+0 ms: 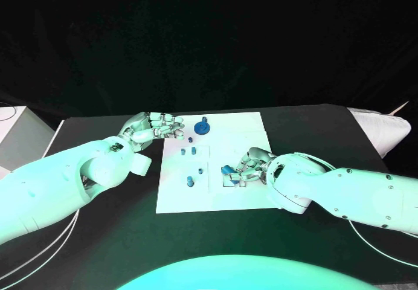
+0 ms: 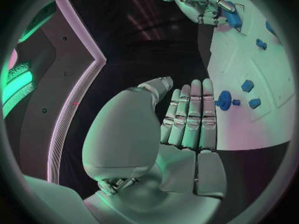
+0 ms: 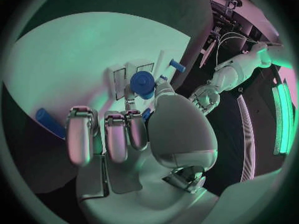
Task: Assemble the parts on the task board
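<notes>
Here the white task board [image 1: 228, 181] lay in the middle of the black tabletop [image 1: 104, 235], and everything else can be placed from it. The left hand [image 1: 153, 127] hovered at the board's far left corner, beside a round blue gear-like part [image 1: 202, 127] that sat on the board near its far edge. In the left wrist view that hand [image 2: 187, 119] kept its fingers [image 2: 194, 112] straight and pressed side by side, holding nothing, with the fingertips just short of the gear-like part [image 2: 224, 100].

The right hand [image 1: 246, 166] rested over the board's right half, near the middle of that side. Its fingers [image 3: 116, 134] were curled above the board, and a round blue part [image 3: 142, 80] sat at the thumb's tip above a rectangular recess; whether it was truly pinched I cannot tell. A blue cylindrical part [image 3: 49, 122] stood on the board further left than those curled fingers.

Several small blue parts [image 1: 192, 151] stood or lay in the board's left half, between the 2 hands.
</notes>
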